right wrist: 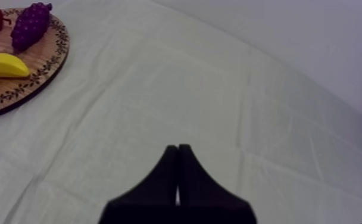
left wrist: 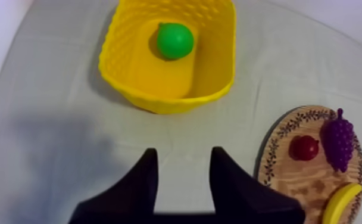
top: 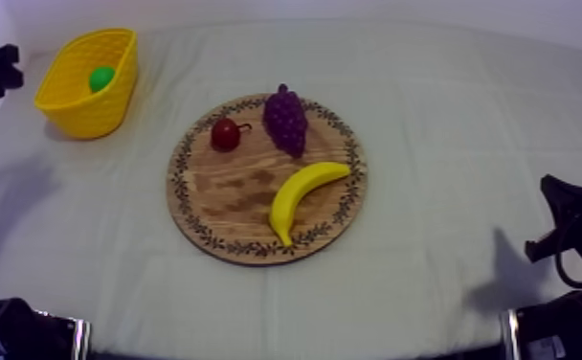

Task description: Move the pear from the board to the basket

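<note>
Left gripper (left wrist: 184, 156) hangs just short of the basket (left wrist: 119, 59), jaws apart and empty. The pear (left wrist: 174, 40) lies inside the basket, beyond the gripper. Right gripper (right wrist: 177, 149) is closed on nothing.

Beside the left gripper (left wrist: 184, 154) the wooden board (left wrist: 287, 179) and banana (left wrist: 342, 202) run off the picture's edge, while ahead of it the whole of the pear shows inside the yellow basket (top: 79, 110).

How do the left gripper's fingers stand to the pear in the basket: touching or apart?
Apart. In the left wrist view the left gripper's open fingers hang over cloth, outside the yellow basket where the pear lies.
</note>
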